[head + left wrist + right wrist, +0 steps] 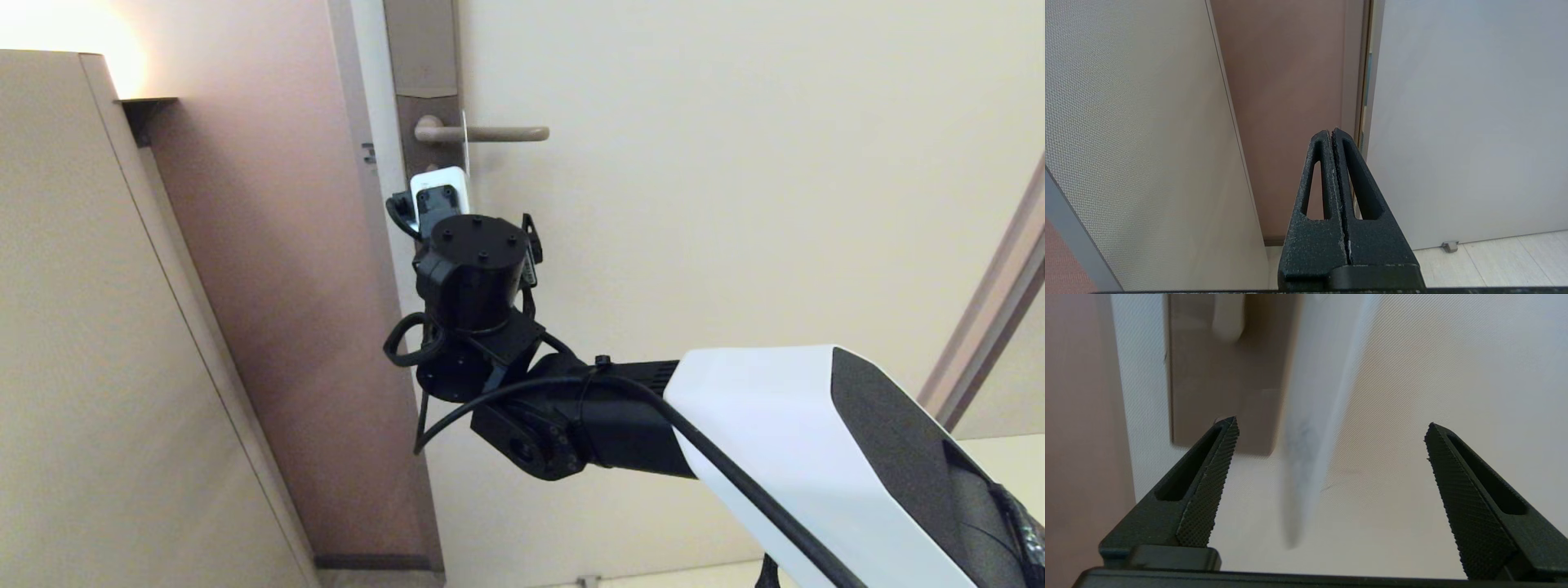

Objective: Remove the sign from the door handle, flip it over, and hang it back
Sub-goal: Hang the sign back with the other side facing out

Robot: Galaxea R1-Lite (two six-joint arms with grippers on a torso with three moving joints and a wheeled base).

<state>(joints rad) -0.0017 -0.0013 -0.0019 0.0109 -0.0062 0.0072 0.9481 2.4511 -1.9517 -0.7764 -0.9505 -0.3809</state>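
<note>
The flat white door-hanger sign with a rounded lower end hangs edge-on from the slim, straight beige-bronze metal door handle, its thin top edge looped over the lever just beside the tall grey-brown backplate; which face shows cannot be told, since only a smeared pale surface with faint grey marks is visible in the right wrist view. The right gripper sits directly below the handle with its black, cross-hatched fingers spread wide on either side of the sign, touching neither face as far as the pictures show. If the step in hand is a grasp, it would go best by centring the thin card between the pads, closing low on its body rather than near the hole, and lifting it along the lever toward the free end so the oval opening slides off cleanly; the card looks light and slippery, so a firm, square pinch matters. The door itself is a smooth cream panel, with a brownish frame beside it. The left gripper is parked away from the door handle, its matte black fingers pressed together.
</note>
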